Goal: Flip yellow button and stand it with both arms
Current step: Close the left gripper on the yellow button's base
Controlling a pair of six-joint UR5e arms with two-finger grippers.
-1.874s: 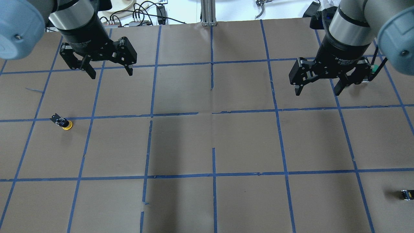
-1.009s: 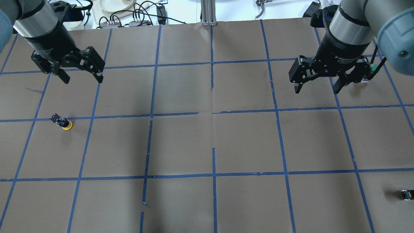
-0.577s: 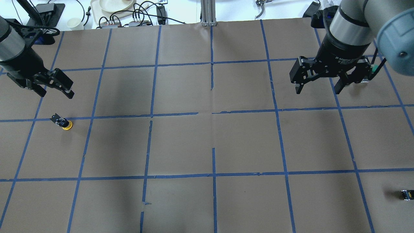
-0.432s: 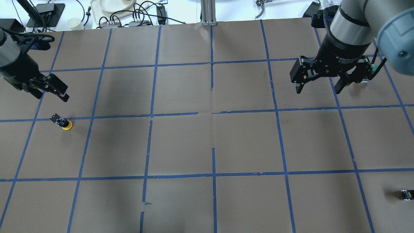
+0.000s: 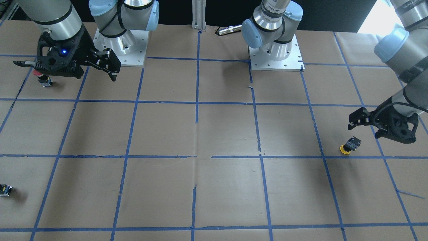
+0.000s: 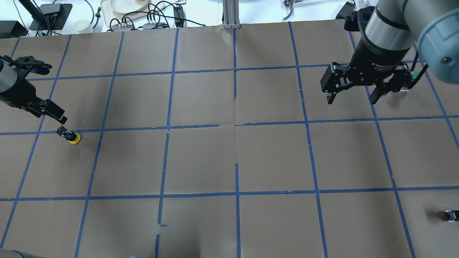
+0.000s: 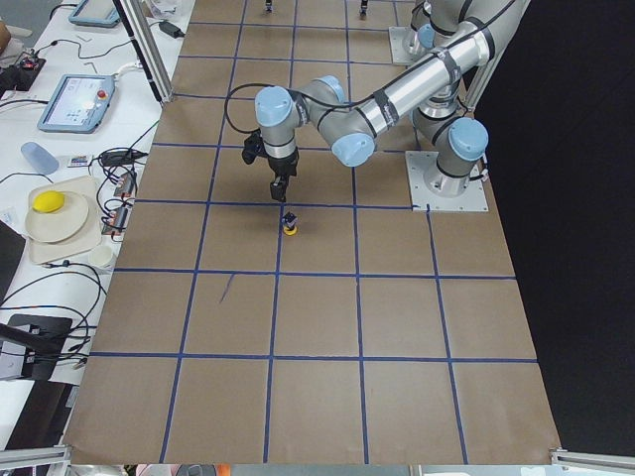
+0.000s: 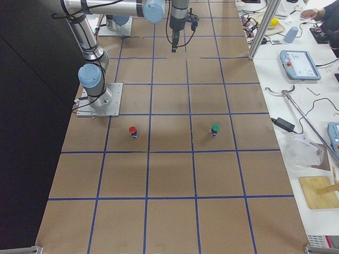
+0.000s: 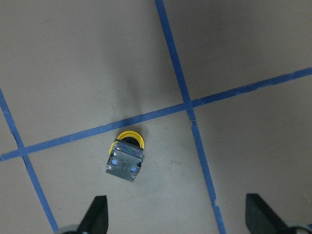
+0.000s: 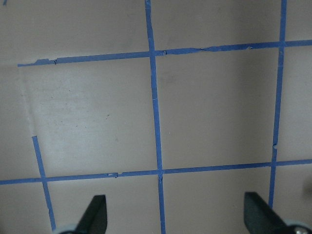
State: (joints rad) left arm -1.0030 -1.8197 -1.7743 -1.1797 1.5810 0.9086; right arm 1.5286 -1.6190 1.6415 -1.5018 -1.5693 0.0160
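The yellow button (image 5: 347, 146), near the left gripper (image 5: 363, 131)
It rests tilted with its cap on the paper and its black-grey body raised. It is just ahead of the left gripper's spread fingers, untouched. The right gripper (image 6: 352, 100) hangs well apart, jaws wide.

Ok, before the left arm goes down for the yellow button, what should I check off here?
1. Left gripper open: ok, jaws wide apart.
2. Yellow button centred between the fingers: not ok, in the left wrist view it sits nearer one finger.
3. Button free of contact: ok, nothing touches it.
4. Button standing cap up: not ok, the yellow cap is on the paper, body uppermost.
5. Right gripper open: ok, but far off on the other side.
6. Red button apart from the right gripper: ok, it stands clear in the right view.
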